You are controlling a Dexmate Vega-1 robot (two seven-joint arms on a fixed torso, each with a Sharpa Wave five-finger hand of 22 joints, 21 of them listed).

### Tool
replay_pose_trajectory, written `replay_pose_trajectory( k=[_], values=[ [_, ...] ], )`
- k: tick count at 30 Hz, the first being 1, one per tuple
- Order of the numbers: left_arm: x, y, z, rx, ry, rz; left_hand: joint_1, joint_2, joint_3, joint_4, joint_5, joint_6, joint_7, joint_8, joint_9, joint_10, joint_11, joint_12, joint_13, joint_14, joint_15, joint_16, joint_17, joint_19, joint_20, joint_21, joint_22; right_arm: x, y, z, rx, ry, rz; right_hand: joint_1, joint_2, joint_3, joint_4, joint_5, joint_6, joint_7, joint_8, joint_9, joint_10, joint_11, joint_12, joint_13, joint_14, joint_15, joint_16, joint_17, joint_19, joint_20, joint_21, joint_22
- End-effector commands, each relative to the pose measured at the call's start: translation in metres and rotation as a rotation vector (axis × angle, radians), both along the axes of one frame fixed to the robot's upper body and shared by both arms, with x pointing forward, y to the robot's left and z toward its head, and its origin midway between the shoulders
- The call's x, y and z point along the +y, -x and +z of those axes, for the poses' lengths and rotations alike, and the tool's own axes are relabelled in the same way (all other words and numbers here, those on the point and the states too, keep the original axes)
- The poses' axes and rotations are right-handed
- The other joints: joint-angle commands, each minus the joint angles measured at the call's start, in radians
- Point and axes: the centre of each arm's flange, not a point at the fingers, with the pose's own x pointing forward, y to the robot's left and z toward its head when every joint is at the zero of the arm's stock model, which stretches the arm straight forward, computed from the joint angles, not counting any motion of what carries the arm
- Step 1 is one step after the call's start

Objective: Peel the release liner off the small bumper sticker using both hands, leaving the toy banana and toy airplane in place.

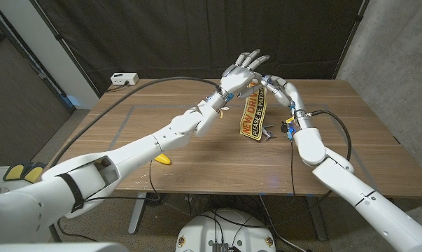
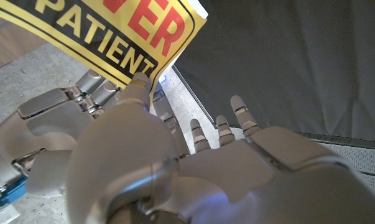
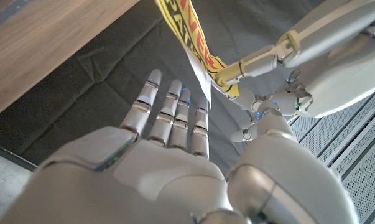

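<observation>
Bumper sticker (image 1: pixel 252 116): yellow, black and red lettering, held up over the far middle of the table (image 1: pixel 197 157) between your two hands, hanging tilted. Lettering partly cut off in both wrist views; release liner could not be told apart from the sticker.
Left hand (image 1: pixel 240 72): you pinched the sticker's upper edge between thumb and a finger, other fingers spread upward.
Right hand (image 1: pixel 282 93): just right of the sticker, thumb meeting its edge beside the left fingers; other fingers partly curled. Contact point small, hard to judge.
Toy banana (image 1: pixel 163 159): near left of centre, partly hidden under your left forearm.
Toy airplane (image 1: pixel 268 132): below the sticker, mostly hidden, shape unclear.
</observation>
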Motion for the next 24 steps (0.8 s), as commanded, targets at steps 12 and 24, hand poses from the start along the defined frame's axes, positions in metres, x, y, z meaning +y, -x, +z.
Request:
replay_pose_trajectory(
  k=[12, 24],
  values=[
    [0.0009, 0.0083, -0.0051, -0.027, -0.057, -0.015, -0.007, 0.004, -0.008, 0.0, 0.015, 0.064, -0.067, 0.009, 0.011, 0.019, -0.011, 0.0, -0.006, 0.001, -0.001, -0.001, -0.003, -0.124, 0.008, -0.006, 0.005, 0.0212, -0.0018, 0.0077, -0.109, -0.021, -0.074, 0.259, 0.114, -0.071, -0.004, 0.025, 0.512, -0.01, 0.074, 0.011, 0.506, -0.066, 0.311, 0.141, 0.361, -0.115, 0.427, 0.383, 0.167, -0.082, 0.114, 0.026],
    [0.0012, 0.0046, -0.0085, -0.027, -0.06, -0.02, -0.007, 0.007, -0.013, 0.002, 0.022, 0.062, -0.067, 0.013, 0.015, 0.032, -0.015, 0.0, -0.011, 0.009, -0.007, 0.003, -0.005, -0.116, 0.008, -0.009, 0.006, 0.0224, -0.0013, 0.0031, -0.2, -0.084, -0.089, 0.426, 0.201, -0.021, -0.016, -0.002, 0.629, -0.015, 0.11, 0.039, 0.603, -0.107, 0.424, 0.224, 0.419, -0.159, 0.531, 0.524, 0.188, -0.113, 0.161, 0.04]
  ],
)
